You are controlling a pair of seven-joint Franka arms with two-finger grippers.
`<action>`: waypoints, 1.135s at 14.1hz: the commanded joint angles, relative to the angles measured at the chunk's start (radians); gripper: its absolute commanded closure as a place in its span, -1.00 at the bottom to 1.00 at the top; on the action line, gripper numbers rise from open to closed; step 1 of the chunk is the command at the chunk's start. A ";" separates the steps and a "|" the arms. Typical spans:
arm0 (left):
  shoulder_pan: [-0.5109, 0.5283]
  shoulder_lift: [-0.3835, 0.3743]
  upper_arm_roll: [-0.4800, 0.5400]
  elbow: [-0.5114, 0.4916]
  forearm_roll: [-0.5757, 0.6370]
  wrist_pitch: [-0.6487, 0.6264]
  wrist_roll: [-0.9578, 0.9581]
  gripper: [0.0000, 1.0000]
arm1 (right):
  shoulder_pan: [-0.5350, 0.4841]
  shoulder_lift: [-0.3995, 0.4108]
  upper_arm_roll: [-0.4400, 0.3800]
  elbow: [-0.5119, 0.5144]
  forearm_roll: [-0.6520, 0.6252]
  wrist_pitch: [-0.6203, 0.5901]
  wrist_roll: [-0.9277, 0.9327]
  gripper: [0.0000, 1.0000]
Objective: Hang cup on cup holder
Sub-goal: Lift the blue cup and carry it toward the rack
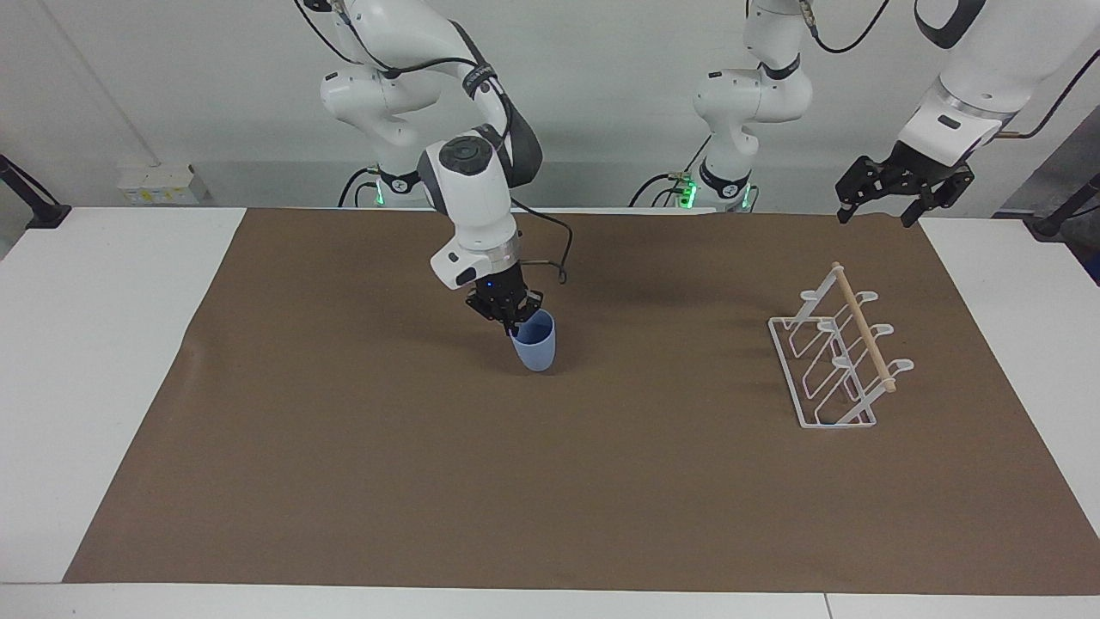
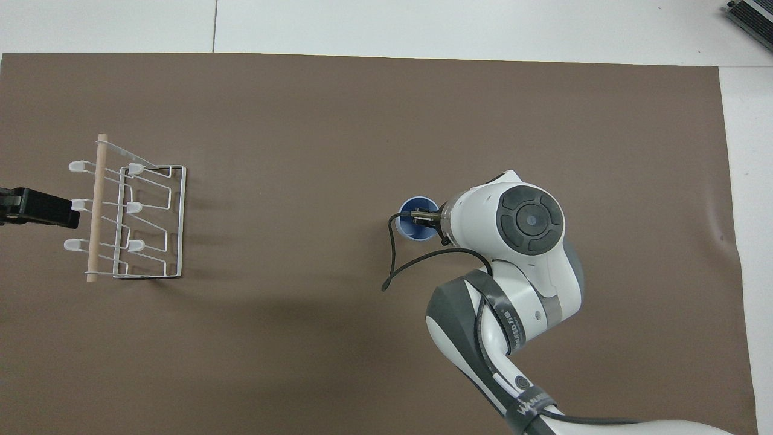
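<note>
right tool [image 1: 514, 320] pinches the cup [image 1: 535, 341] rim, cup lifted just off the mat [image 1: 344, 447]

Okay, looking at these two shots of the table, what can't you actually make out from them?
- Overhead view: the right arm's wrist hides most of the right gripper and part of the cup's rim.
- Both views: whether the cup's base rests on the brown mat is unclear; the cup's own body covers it.
- Overhead view: the picture's edge cuts off the left gripper, which waits near the cup holder.
- Facing view: the cup's inside is mostly hidden by its wall.
</note>
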 commanded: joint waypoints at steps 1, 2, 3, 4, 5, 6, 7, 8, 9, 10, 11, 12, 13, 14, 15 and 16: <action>-0.002 -0.020 0.001 -0.018 0.014 -0.003 -0.005 -1.00 | -0.005 0.013 0.003 0.063 0.025 -0.046 0.003 0.99; -0.002 -0.020 0.001 -0.018 0.014 -0.008 -0.005 -1.00 | -0.003 0.007 0.004 0.067 0.031 -0.046 0.003 1.00; -0.004 -0.020 0.001 -0.018 0.014 -0.008 -0.003 -1.00 | -0.002 0.004 0.004 0.081 0.052 -0.052 0.003 1.00; -0.004 -0.020 0.000 -0.018 0.014 -0.008 0.000 -1.00 | 0.000 0.004 0.004 0.105 0.090 -0.064 0.000 1.00; -0.007 -0.020 0.000 -0.018 0.014 -0.005 0.000 -1.00 | 0.003 0.004 0.006 0.134 0.133 -0.070 -0.003 1.00; -0.007 -0.020 0.000 -0.018 0.014 -0.003 -0.003 -1.00 | 0.001 0.004 0.022 0.157 0.185 -0.069 -0.006 1.00; -0.007 -0.020 0.000 -0.016 0.014 -0.003 0.002 -1.00 | 0.001 0.006 0.038 0.185 0.245 -0.061 -0.019 1.00; -0.010 -0.020 0.000 -0.016 0.014 -0.005 0.003 -1.00 | 0.001 0.006 0.039 0.204 0.305 -0.053 -0.048 1.00; -0.013 -0.020 0.000 -0.016 0.014 -0.003 0.000 -1.00 | 0.003 0.006 0.039 0.217 0.371 -0.052 -0.106 1.00; -0.013 -0.020 0.000 -0.016 0.014 0.000 0.002 -1.00 | 0.003 0.004 0.039 0.227 0.454 -0.052 -0.188 1.00; -0.013 -0.020 0.000 -0.015 0.014 0.006 0.000 -1.00 | 0.003 0.001 0.039 0.233 0.542 -0.052 -0.264 1.00; -0.015 -0.020 0.000 -0.015 0.013 0.006 0.000 -1.00 | 0.003 -0.005 0.039 0.233 0.631 -0.050 -0.320 1.00; -0.015 -0.020 -0.002 -0.016 0.014 0.005 0.003 -1.00 | 0.004 -0.010 0.039 0.233 0.701 -0.050 -0.352 1.00; -0.015 -0.020 -0.002 -0.016 0.011 0.006 0.002 -1.00 | 0.004 -0.010 0.045 0.236 0.745 -0.050 -0.378 1.00; -0.015 -0.020 -0.004 -0.016 0.003 0.017 0.002 -1.00 | 0.003 -0.010 0.074 0.241 0.779 -0.050 -0.406 1.00; -0.016 -0.018 -0.007 -0.016 0.002 0.030 0.002 -1.00 | 0.004 -0.010 0.096 0.244 0.802 -0.049 -0.412 1.00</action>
